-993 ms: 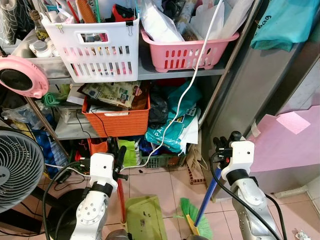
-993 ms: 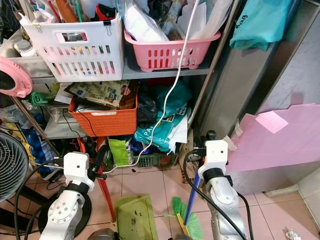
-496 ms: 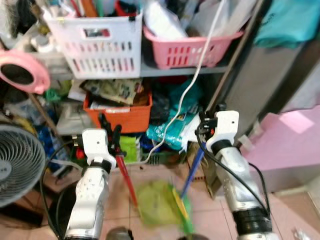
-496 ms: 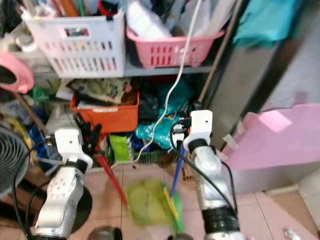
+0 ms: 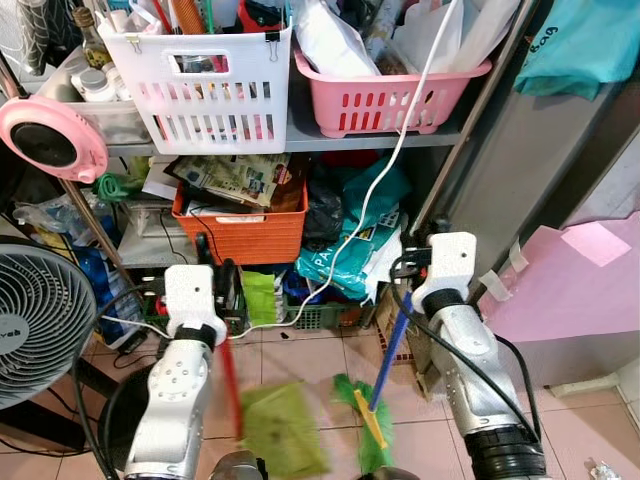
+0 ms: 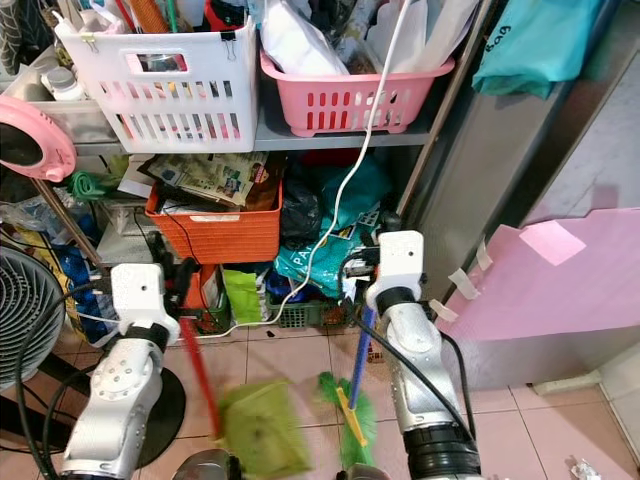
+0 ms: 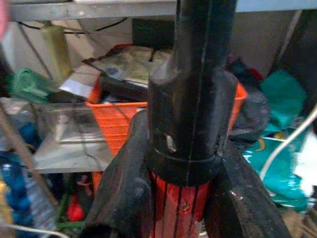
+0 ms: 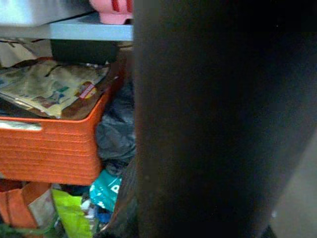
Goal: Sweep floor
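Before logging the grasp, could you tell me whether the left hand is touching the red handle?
Touching: the left wrist view shows the left hand clamped on the red handle.

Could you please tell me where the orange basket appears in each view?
Left eye: orange basket centre-left, under the grey shelf.
Right eye: centre-left, same spot.
Left wrist: behind the red handle in the left pincer.
Right wrist: beside the dark foreground shape.
Shared landmark: papers on top of it.

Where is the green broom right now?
In the left eye view the green broom is low on the pink floor tiles, just right of the green dustpan; its blue handle rises to the right gripper, below the cluttered shelves.
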Motion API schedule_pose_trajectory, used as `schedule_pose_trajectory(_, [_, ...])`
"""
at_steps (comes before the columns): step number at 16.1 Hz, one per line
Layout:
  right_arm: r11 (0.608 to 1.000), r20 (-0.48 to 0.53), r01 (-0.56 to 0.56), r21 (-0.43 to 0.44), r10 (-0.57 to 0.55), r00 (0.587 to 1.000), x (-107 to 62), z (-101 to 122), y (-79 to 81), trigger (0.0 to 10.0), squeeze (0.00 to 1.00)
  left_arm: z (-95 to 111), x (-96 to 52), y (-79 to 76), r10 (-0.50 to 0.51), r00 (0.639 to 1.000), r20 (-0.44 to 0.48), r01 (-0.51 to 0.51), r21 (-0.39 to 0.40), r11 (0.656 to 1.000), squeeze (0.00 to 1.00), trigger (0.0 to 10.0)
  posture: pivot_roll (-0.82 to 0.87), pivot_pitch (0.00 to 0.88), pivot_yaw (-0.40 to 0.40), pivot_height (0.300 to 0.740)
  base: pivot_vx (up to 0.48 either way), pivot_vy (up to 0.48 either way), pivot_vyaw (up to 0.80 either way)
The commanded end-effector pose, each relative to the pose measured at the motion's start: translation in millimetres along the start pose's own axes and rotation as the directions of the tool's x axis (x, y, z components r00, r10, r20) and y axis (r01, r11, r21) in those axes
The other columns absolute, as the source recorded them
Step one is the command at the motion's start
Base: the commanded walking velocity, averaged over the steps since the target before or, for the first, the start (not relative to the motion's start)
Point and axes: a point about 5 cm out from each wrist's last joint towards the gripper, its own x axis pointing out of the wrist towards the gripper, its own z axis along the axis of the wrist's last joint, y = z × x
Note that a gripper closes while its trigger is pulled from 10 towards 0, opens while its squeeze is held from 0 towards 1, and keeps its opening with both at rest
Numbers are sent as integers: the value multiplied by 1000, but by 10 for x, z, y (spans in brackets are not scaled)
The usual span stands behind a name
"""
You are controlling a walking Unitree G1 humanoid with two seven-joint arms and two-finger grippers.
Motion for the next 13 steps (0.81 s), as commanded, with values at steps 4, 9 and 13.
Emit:
schedule_pose_trajectory(4, [999, 30, 25, -19, -24, 999, 86, 75, -29, 10000, 0, 208, 93, -17, -2, 997, 77, 0, 25, 1000, 0, 10000, 43, 0, 11, 740, 0, 0, 0])
schedule_pose_trajectory(9, [999, 26, 31, -9, -31, 999, 99, 54, -15, 10000, 0, 206, 82, -55, -8, 998, 69, 6, 29, 1000, 0, 10000, 45, 0, 14, 740, -310, 0, 0])
schedule_pose_trajectory(13, [999, 27, 32, -8, -32, 999, 114, 53, -16, 10000, 0, 218, 91, -79, -12, 998, 70, 10, 26, 1000, 0, 10000, 46, 0, 16, 740, -348, 0, 0])
